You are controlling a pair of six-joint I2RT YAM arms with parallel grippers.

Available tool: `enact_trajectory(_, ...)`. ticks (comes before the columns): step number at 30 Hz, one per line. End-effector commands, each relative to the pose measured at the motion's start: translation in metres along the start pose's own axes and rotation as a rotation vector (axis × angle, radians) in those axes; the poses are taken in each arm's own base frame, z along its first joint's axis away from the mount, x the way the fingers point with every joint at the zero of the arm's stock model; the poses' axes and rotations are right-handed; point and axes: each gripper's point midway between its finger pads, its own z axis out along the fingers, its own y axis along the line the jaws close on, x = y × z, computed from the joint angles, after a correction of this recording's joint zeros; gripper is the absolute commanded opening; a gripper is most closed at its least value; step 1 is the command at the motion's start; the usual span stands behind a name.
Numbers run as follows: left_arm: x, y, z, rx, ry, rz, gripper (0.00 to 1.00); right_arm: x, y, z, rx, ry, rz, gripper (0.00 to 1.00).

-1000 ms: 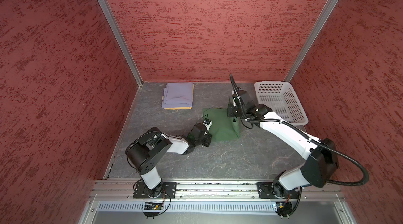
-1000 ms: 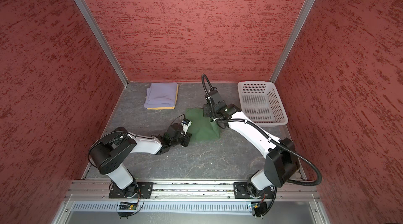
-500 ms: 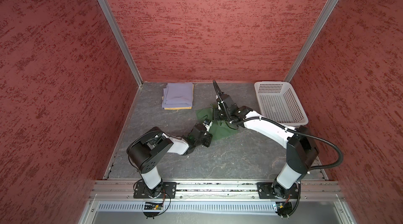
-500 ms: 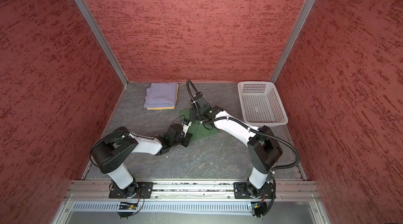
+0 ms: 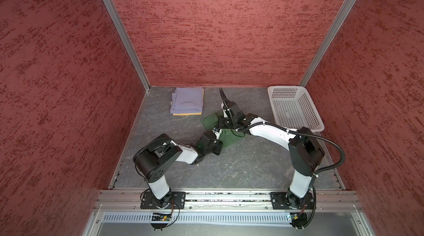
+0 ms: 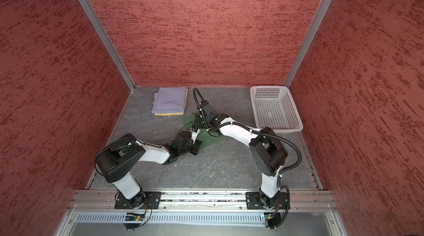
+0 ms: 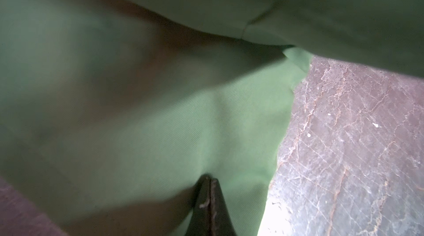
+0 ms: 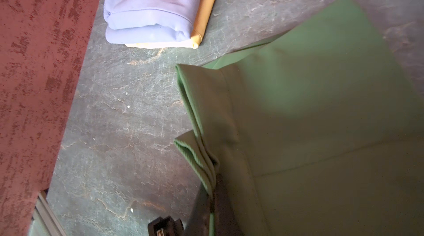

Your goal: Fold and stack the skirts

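Two pinches: left end effector (image 7: 209, 189) and right end effector (image 8: 212, 189), just beside each other, each clamp the green skirt (image 8: 321, 108).

I'm looking into a booth closed on three sides by walls of rough, streaked red plaster: a back wall (image 5: 218, 28), a left wall (image 5: 57, 85) and a right wall (image 5: 378, 85). In both top views, a bare aluminium left post (image 5: 119, 30) and right post (image 5: 336, 26) run up the back corners. The worktop (image 5: 241, 168) is a dark grey slab veined with pale, marble-like cracks, and my wrist feeds show small white specks on it. An aluminium rail (image 5: 229, 197) runs along its near edge, with a slotted grey strip (image 5: 218, 217) in front of it. A white perforated basket (image 5: 309, 106) sits in the back right corner. The light is soft and even.
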Motion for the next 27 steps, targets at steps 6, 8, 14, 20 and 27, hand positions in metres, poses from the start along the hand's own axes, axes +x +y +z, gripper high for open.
enact_trajectory(6, 0.013, 0.005, -0.011, -0.016, 0.022, 0.013, 0.03, 0.013, 0.010, 0.017, -0.069, 0.031, 0.029, 0.00)
enact_trajectory(8, 0.010, 0.007, -0.016, -0.020, 0.007, 0.009, 0.04, 0.008, 0.007, 0.013, -0.059, 0.012, 0.031, 0.00)
enact_trajectory(14, -0.002, 0.012, -0.027, -0.018, -0.033, -0.007, 0.04, -0.005, -0.004, 0.001, -0.031, -0.044, 0.033, 0.00)
enact_trajectory(20, -0.011, 0.018, -0.037, -0.014, -0.066, -0.036, 0.05, -0.011, -0.012, -0.008, -0.015, -0.075, 0.029, 0.00)
enact_trajectory(27, -0.013, 0.048, -0.043, -0.063, -0.088, -0.107, 0.05, -0.008, -0.009, -0.010, -0.035, -0.067, 0.002, 0.00)
